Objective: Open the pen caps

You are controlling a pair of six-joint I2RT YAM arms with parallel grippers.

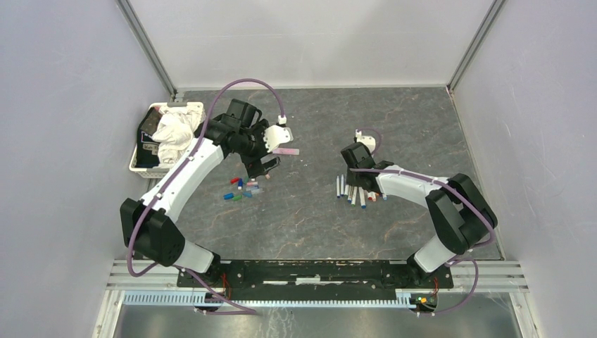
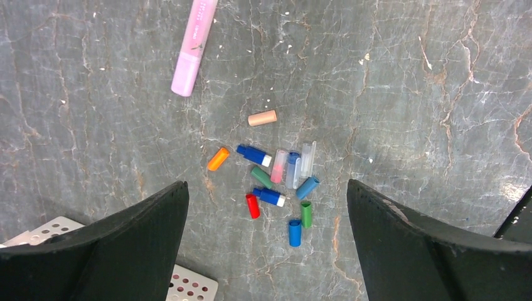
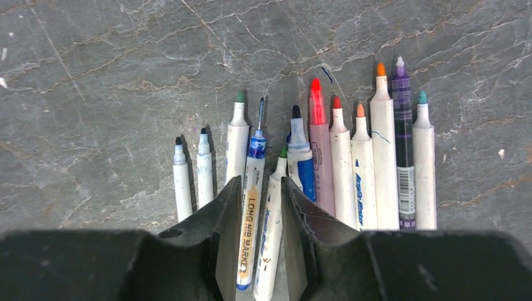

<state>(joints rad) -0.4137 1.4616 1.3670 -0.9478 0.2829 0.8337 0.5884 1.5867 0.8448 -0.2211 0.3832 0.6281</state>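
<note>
Right wrist view: the right claw (image 3: pixel 260 185) is straddling two uncapped markers (image 3: pixel 250 219), grip unclear, and should be lifting straight up; the left claw (image 2: pixel 266 185) is hanging spread above the pen caps (image 2: pixel 260 177).

1. I see a pink highlighter (image 2: pixel 194 47) lying on the grey marbled surface (image 2: pixel 408 94).
2. At far left, a white basket (image 1: pixel 139 170) holds a white cloth (image 1: pixel 172 130).
3. Uncapped markers (image 3: pixel 342 169) lie side by side.
</note>
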